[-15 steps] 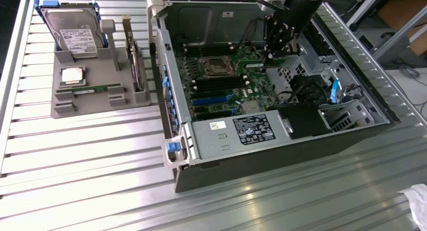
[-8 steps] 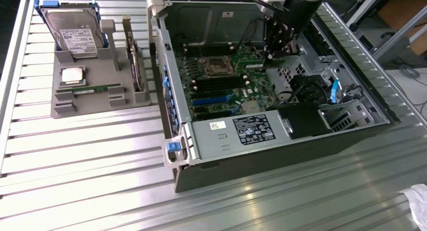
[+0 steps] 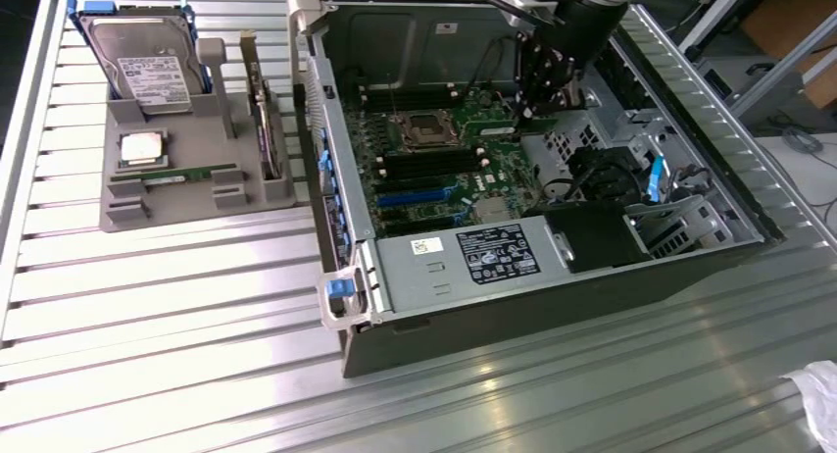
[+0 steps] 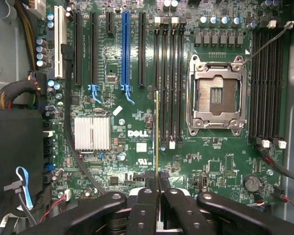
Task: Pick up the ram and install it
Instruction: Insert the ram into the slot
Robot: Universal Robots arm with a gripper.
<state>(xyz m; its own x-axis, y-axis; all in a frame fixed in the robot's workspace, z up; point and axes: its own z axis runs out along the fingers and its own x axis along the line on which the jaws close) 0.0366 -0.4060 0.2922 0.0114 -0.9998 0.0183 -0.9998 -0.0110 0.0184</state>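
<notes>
Ribbed silver aluminium table (image 3: pixel 196 306) fills the exterior view, carrying an open grey desktop computer case (image 3: pixel 523 296) lying on its side with its green motherboard (image 3: pixel 445 169) exposed. At the exterior view's left, well apart from the case, sits a grey moulded parts holder (image 3: pixel 176 213). It carries a big silver hard drive with a white label (image 3: pixel 155 73) at its far end, a square silver processor chip (image 3: pixel 141 149) in a middle pocket, and a narrow green circuit strip (image 3: pixel 176 176) lying in a slot nearer the camera. The black robot arm (image 3: pixel 582 31) reaches down into the far part of the case, its gripper (image 3: pixel 539 100) low over the board beside an empty square processor socket (image 3: pixel 425 129) (the fingertips themselves are hard to make out from here).

From the wrist view, the black gripper (image 4: pixel 158 188) looks straight down on the motherboard. Its two fingers (image 4: pixel 143 208) are pressed together on the ram (image 4: pixel 158 132), a long thin green circuit-board stick seen edge-on as a narrow yellowish line running away from the fingertips. The stick lies lined up along the black memory slots (image 4: pixel 169 83), over the one nearest the blue expansion slot (image 4: pixel 125 49); whether it is seated in a slot I cannot tell. The empty socket (image 4: pixel 216 95) with its metal frame sits just beside those memory slots, and a silver finned heatsink (image 4: pixel 92 133) lies on the other side of the stick.
</notes>
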